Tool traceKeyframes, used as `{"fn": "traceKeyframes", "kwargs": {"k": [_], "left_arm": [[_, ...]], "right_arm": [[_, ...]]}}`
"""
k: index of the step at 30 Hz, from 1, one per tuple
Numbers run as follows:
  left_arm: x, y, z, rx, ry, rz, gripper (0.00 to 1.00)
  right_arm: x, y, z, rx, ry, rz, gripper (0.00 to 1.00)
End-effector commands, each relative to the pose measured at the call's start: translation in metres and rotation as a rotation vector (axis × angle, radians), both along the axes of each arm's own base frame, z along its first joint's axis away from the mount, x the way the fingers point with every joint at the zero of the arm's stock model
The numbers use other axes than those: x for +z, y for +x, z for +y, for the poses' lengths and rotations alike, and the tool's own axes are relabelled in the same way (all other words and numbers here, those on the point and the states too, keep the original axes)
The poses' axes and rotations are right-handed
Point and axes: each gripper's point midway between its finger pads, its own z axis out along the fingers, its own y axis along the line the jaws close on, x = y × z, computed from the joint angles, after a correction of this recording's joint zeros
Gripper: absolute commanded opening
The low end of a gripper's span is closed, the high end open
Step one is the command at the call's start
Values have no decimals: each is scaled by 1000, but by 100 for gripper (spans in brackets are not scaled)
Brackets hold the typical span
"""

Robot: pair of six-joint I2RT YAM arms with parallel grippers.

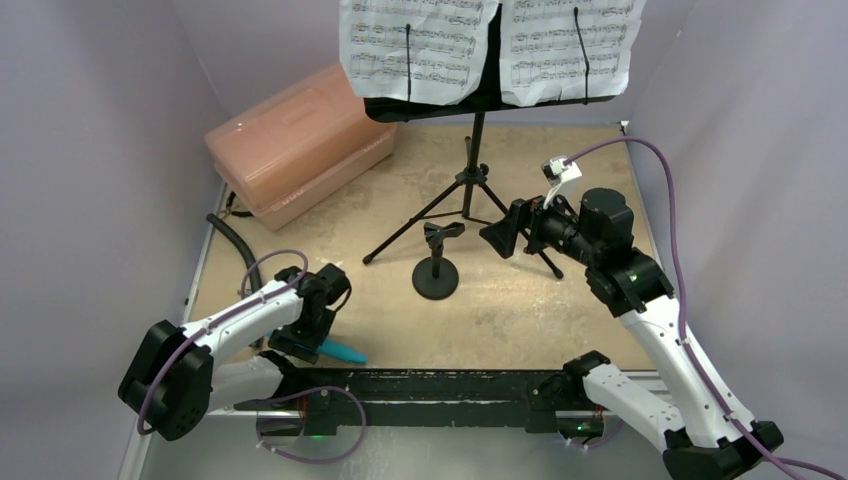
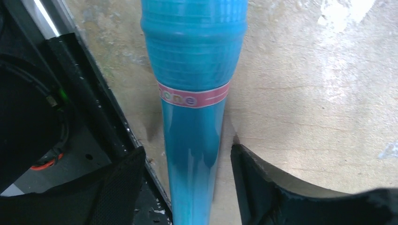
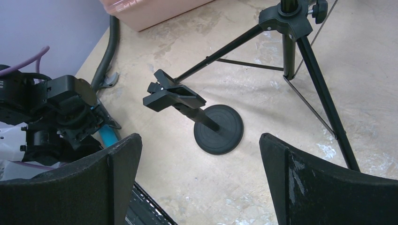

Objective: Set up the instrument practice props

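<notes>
White pages (image 1: 418,45) (image 1: 570,45) two; mic stand (image 1: 437,260) one; microphone (image 2: 192,140) one

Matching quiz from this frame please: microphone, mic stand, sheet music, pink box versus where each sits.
Things:
1. microphone
2. mic stand
3. sheet music
4. pink box

Places:
A. on the music stand
B. far left corner of the table
C. lying at the near edge, between the left fingers
D. upright mid-table, holding nothing

Pairs: 1-C, 2-D, 3-A, 4-B
</notes>
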Motion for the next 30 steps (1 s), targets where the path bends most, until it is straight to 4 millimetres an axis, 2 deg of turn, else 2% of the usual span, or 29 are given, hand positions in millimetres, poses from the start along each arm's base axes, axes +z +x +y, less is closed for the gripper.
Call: {"fn": "traceKeyframes", "kwargs": {"k": [1, 6, 11, 17, 21, 27, 30], "left_arm": [[-3, 16, -4, -7, -15, -64, 60], [-8, 23, -11, -34, -46, -95, 40], [-11, 28, -19, -63, -86, -117, 26], [-5, 49, -33, -136, -134, -194, 2], [12, 72, -48, -239, -173, -274, 0], [54, 109, -69, -336, -218, -429, 0], [82, 129, -79, -379, -242, -550, 0]], "right_arm": [[19, -2, 1, 14, 16, -51, 98], [18, -2, 1, 15, 13, -51, 98], [18, -2, 1, 16, 13, -53, 98], [19, -1, 1, 13, 12, -55, 98], [18, -1, 1, 11, 10, -55, 98], [16, -1, 1, 15, 10, -50, 98], [16, -1, 2, 15, 11, -52, 98]]}}
